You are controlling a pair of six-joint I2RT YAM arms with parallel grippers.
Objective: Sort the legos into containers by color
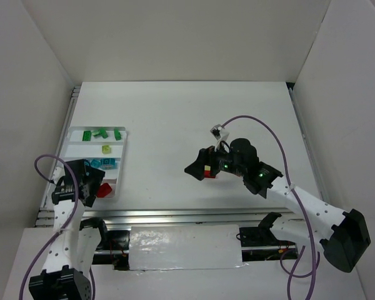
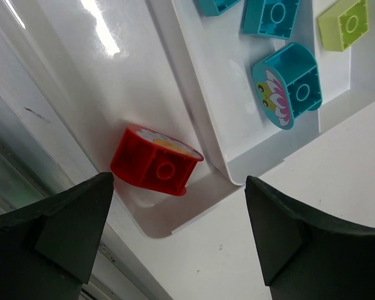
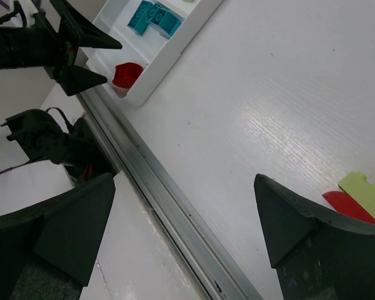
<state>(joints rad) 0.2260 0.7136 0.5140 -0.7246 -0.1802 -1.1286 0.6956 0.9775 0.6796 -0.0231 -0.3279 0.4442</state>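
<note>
Once Released, Apt to Snag

With left jaws spread empty over red rounded plastic brick (image 2: 156, 164) in nearest compartment of white plastic tray (image 2: 187, 94), could clip rim rising. With right jaws spread beside flat red piece (image 3: 340, 201) and lime piece (image 3: 364, 186) on desk (image 3: 269, 94), could scatter them.

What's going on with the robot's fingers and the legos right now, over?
Left fingers open, above red lego in tray's nearest compartment. Right fingers open over table, beside loose red piece and lime piece. Nothing blocking.
</note>
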